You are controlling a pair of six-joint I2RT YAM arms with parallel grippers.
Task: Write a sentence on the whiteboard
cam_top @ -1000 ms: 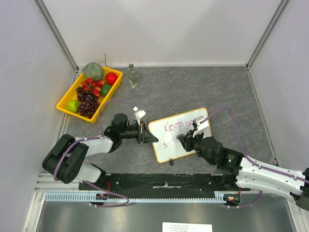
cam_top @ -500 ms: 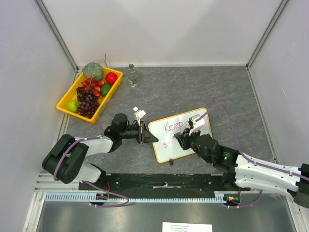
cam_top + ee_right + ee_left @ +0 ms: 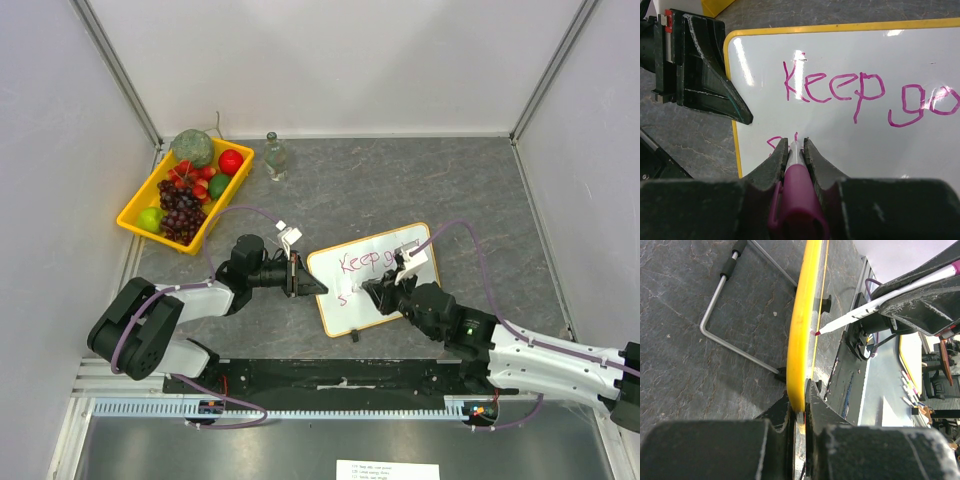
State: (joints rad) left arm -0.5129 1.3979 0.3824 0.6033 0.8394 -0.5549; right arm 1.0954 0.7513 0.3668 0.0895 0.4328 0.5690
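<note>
The whiteboard point(image 3: 385, 250), white with a thin yellow frame, stands propped at a slant on the grey table, with magenta writing "Keep go" and a started second line. My left gripper point(image 3: 318, 287) is shut on the board's left edge point(image 3: 801, 347). My right gripper point(image 3: 372, 291) is shut on a magenta marker point(image 3: 799, 200), its tip on the board's lower left by the letters "s" and a stroke. In the right wrist view the board point(image 3: 880, 135) fills the frame, with the left gripper's fingers point(image 3: 715, 85) at its left edge. In the left wrist view the marker tip point(image 3: 816, 333) touches the board.
A yellow tray point(image 3: 134, 212) with grapes, cherries, an apple and other fruit stands at the back left. A small glass bottle point(image 3: 275, 157) stands at the back. The board's wire stand point(image 3: 727, 337) rests on the table. Grey walls enclose the table.
My right gripper shifted left, then slightly back right along the second line, with a new stroke after the "s". The left gripper and board have not moved.
</note>
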